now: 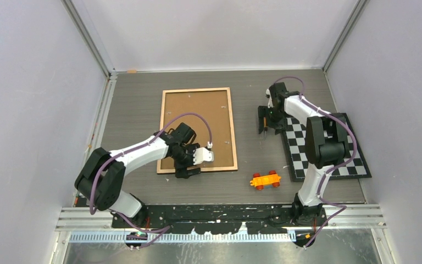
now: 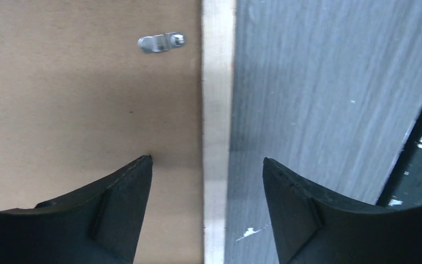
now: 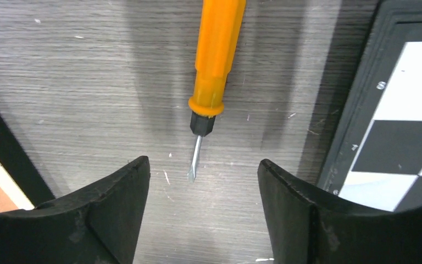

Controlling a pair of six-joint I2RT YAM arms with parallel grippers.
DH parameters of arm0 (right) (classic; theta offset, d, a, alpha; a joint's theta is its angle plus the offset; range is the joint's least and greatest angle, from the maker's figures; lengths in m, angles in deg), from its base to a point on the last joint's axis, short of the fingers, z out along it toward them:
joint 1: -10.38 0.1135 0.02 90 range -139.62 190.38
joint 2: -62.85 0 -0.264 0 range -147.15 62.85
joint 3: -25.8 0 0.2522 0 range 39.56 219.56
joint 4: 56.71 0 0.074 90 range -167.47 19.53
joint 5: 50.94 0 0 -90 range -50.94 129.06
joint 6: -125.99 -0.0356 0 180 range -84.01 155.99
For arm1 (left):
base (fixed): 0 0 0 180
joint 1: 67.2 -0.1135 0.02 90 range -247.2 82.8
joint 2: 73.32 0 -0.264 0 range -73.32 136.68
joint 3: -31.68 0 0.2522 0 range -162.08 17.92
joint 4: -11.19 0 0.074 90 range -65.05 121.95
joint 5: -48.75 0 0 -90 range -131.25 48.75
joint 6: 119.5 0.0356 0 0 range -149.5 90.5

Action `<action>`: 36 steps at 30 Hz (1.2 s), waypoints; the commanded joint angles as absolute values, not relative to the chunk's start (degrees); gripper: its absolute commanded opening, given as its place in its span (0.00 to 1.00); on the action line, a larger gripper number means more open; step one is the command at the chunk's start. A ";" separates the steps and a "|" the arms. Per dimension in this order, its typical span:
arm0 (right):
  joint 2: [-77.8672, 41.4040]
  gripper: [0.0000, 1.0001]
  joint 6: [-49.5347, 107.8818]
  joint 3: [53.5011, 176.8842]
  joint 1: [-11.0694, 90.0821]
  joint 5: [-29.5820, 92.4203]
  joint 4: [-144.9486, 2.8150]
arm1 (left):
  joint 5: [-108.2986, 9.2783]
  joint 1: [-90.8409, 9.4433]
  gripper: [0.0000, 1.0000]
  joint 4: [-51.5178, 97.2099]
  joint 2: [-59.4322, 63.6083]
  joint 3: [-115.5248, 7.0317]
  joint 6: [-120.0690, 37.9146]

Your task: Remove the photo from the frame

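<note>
The frame (image 1: 198, 118) lies back-up, left of the desk's (image 1: 137, 99) centre, with bare desk along all four of its edges. The photo is hidden under the brown board. The left gripper (image 2: 206, 162) is at the frame's near edge, jaws parted astride the light wooden rim (image 2: 217, 110), a metal tab (image 2: 161, 42) just beyond. The right gripper (image 3: 203, 162) hangs with released jaws over an orange screwdriver (image 3: 214, 71) lying between the frame and the checkerboard mat (image 3: 406, 110). A toy car (image 1: 265, 180) sits nearer the front edge.
</note>
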State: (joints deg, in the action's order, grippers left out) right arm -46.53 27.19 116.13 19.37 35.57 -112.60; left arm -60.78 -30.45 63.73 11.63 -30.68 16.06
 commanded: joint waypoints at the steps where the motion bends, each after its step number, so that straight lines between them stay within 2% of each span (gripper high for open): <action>1: -39.90 0.82 29.13 119.20 19.36 35.54 -110.67 | -55.94 -30.54 0.72 54.76 12.23 -30.56 14.67; 2: -39.37 0.85 29.79 119.62 19.41 35.16 -110.11 | -54.77 -30.54 0.71 53.33 12.82 -30.39 14.39; 7: -37.43 0.88 35.64 122.37 20.88 36.84 -107.32 | -52.43 -32.33 0.65 49.42 15.29 -31.38 13.80; 10: -35.59 0.99 37.85 123.39 21.04 35.66 -103.99 | -53.71 -34.94 0.63 49.03 16.70 -33.64 13.39; 15: -32.28 1.00 39.64 123.25 21.82 28.35 -96.98 | -54.23 -38.25 0.63 47.93 18.67 -36.33 15.95; 18: -32.72 1.00 31.49 122.95 21.82 30.54 -93.27 | -54.76 -38.63 0.61 47.53 19.00 -37.33 18.15; 20: -35.34 1.00 31.26 126.28 21.63 27.06 -97.80 | -57.00 -38.51 0.60 48.06 18.78 -37.70 19.41; 24: -42.14 1.00 30.07 132.53 21.29 12.43 -108.02 | -58.97 -36.35 0.60 48.59 19.34 -37.91 19.44; 28: -45.44 1.00 24.67 131.36 21.29 6.20 -106.90 | -56.50 -32.91 0.57 47.01 20.80 -36.85 19.50; 31: -46.64 0.99 22.16 129.61 21.30 4.77 -105.58 | -53.75 -31.61 0.51 47.01 22.87 -37.53 18.83; 34: -48.70 0.99 18.82 128.23 21.28 2.50 -104.51 | -51.68 -31.39 0.39 47.41 24.26 -38.18 18.81; 35: -49.43 1.00 17.77 127.46 21.33 1.62 -104.00 | -51.41 -31.38 0.32 47.41 24.32 -38.32 18.77; 36: -50.24 1.00 16.90 126.66 21.28 0.53 -103.24 | -51.18 -31.42 0.17 47.52 24.02 -38.55 18.71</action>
State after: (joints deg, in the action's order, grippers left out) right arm -49.00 22.64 128.35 21.45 6.77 -105.39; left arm -52.98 -31.54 48.70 22.14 -37.41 18.77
